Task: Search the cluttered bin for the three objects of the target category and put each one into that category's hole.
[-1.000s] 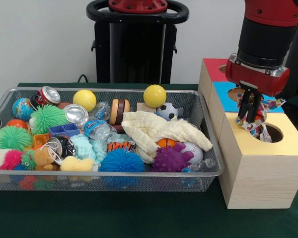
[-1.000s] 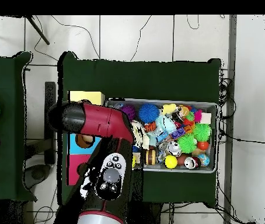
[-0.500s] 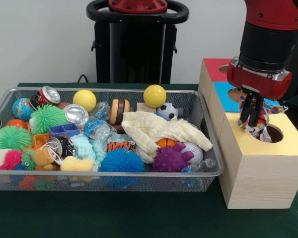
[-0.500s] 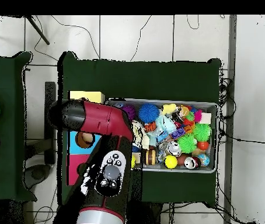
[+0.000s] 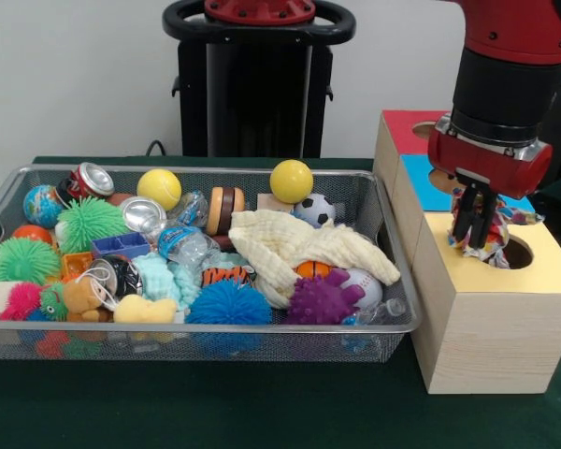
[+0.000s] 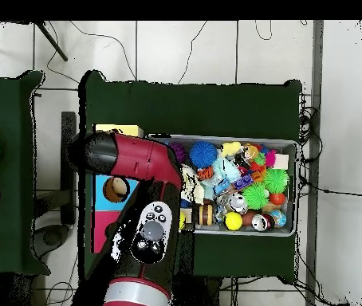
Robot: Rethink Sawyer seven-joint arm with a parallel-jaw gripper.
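Even, bright indoor light from above; no hard glare. Soft shadow under the bin (image 5: 374, 323) on the dark table (image 5: 262, 412), left of the tool (image 5: 474, 234). Small highlights on the can (image 5: 93, 178) and yellow balls. Front view is fairly crisp; the overhead view is softer, with fine detail lost.

So the worktop (image 6: 240, 103) has a dark green cloth over it. Behind it in the front view there's a plain white wall (image 5: 75, 75) with a big black and red stand in front of it. From above, the floor (image 6: 184, 48) is pale tile with dark grout lines, and thin black cables (image 6: 308, 127) trail across it. A second green-covered table (image 6: 5, 159) sits off to the left, well apart.
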